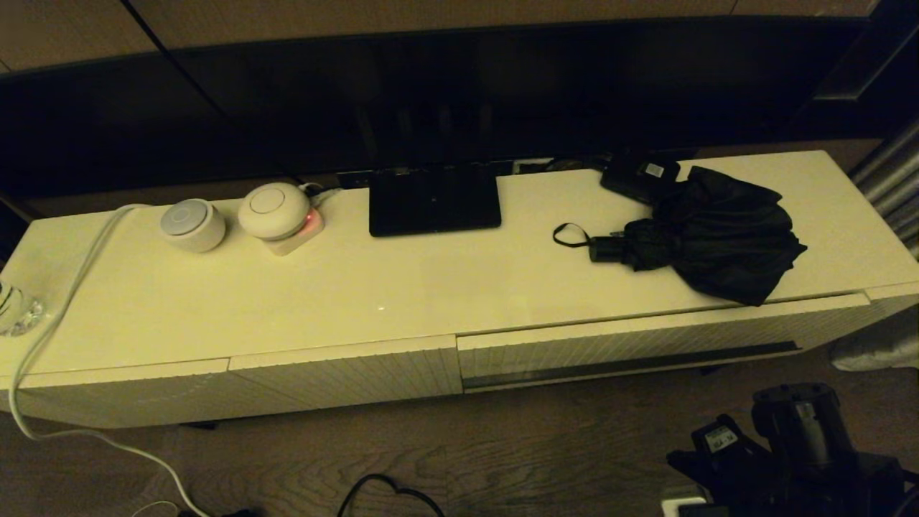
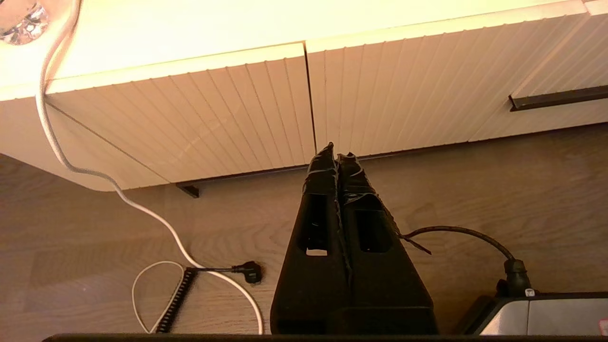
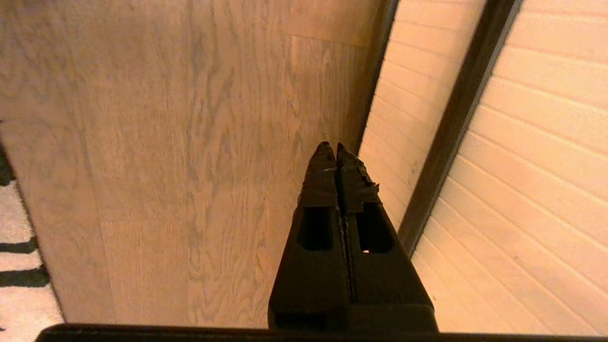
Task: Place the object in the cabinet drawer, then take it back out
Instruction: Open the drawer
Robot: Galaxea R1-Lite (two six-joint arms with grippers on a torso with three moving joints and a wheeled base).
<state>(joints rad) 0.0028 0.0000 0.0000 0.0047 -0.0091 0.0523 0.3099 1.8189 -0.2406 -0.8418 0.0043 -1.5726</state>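
Observation:
The black folding umbrella (image 1: pixel 711 237) lies on the cabinet top at the right, canopy loose, handle and wrist loop (image 1: pixel 571 235) pointing left. Below it the cabinet drawer (image 1: pixel 646 343) is closed, its dark handle slot (image 1: pixel 632 363) running along the ribbed front. My right gripper (image 3: pixel 331 145) is shut on nothing, low over the wooden floor and close to the drawer front (image 3: pixel 532 166) and its slot (image 3: pixel 456 118). The right arm (image 1: pixel 797 431) shows at the bottom right. My left gripper (image 2: pixel 336 154) is shut and empty, above the floor before the seam between the two ribbed panels.
On the cabinet top stand a flat black stand base (image 1: pixel 434 199), a small black box with a white label (image 1: pixel 639 176) behind the umbrella, and two round white devices (image 1: pixel 192 224) (image 1: pixel 274 210). A white cable (image 1: pixel 64 301) hangs over the left end. Cables (image 2: pixel 204 275) lie on the floor.

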